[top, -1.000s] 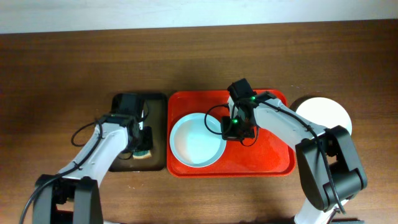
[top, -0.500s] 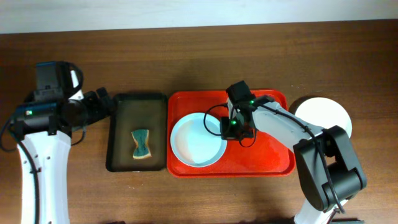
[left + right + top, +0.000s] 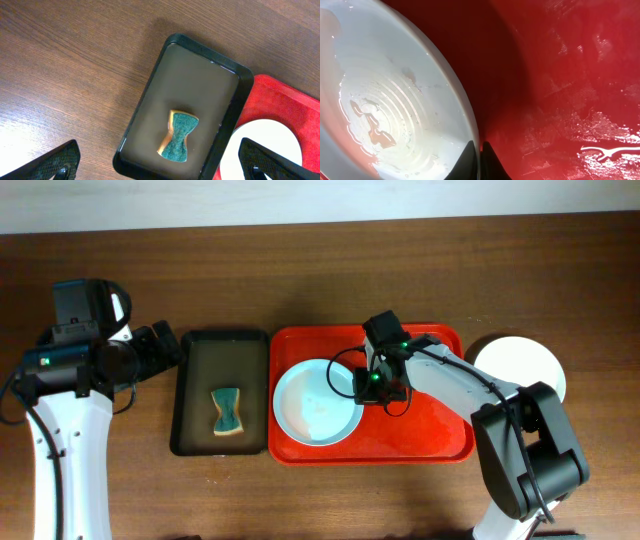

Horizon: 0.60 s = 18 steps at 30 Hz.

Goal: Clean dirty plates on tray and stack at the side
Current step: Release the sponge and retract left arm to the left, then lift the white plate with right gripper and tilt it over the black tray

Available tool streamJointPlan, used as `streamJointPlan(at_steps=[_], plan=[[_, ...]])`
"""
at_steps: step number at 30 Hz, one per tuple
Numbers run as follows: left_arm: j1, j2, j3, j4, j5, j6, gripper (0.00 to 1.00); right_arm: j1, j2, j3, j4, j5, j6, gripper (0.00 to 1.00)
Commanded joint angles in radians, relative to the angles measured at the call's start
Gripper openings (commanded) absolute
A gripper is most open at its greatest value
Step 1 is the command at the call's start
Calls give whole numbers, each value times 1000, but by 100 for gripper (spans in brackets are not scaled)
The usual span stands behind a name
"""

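A pale plate [image 3: 318, 403] lies on the left half of the red tray [image 3: 430, 430], with a wet reddish smear inside it [image 3: 395, 100]. My right gripper [image 3: 372, 387] is shut on this plate's right rim, one finger inside and one outside [image 3: 479, 160]. The tray floor [image 3: 560, 75] is wet. A second plate [image 3: 520, 365] rests on the table right of the tray. My left gripper [image 3: 165, 345] hangs open over the table at the far left, holding nothing. Its view [image 3: 162, 162] looks down on the dark tray, with the plate [image 3: 270, 145] at the lower right.
A dark green-black tray [image 3: 195, 380] stands left of the red tray, with a green-and-yellow sponge [image 3: 228, 412] lying in it [image 3: 179, 137]. Bare wooden table surrounds both trays. The right arm stretches across the red tray's right half.
My left gripper opened, left the sponge in the dark tray and drew back to the far left. My right gripper stayed shut on the plate's rim, hardly moving.
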Motion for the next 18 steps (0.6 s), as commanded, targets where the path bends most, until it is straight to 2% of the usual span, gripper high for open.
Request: streamJointPlan(at_steps=[1, 3, 6, 11, 14, 18], plan=[[4, -8, 10, -2, 8, -10, 99, 7, 2, -12, 6, 20, 8, 4], [4, -8, 10, -2, 8, -10, 99, -12, -7, 19, -35, 14, 8, 4], [4, -8, 10, -1, 8, -10, 99, -55, -36, 142, -183, 14, 8, 4], [4, -8, 10, -1, 8, -10, 99, -80, -51, 465, -473, 36, -37, 4], [4, -8, 10, -1, 8, -10, 99, -51, -51, 573, -472, 57, 6, 4], [4, -8, 10, -1, 8, -10, 99, 31, -24, 578, -314, 79, 108, 4]])
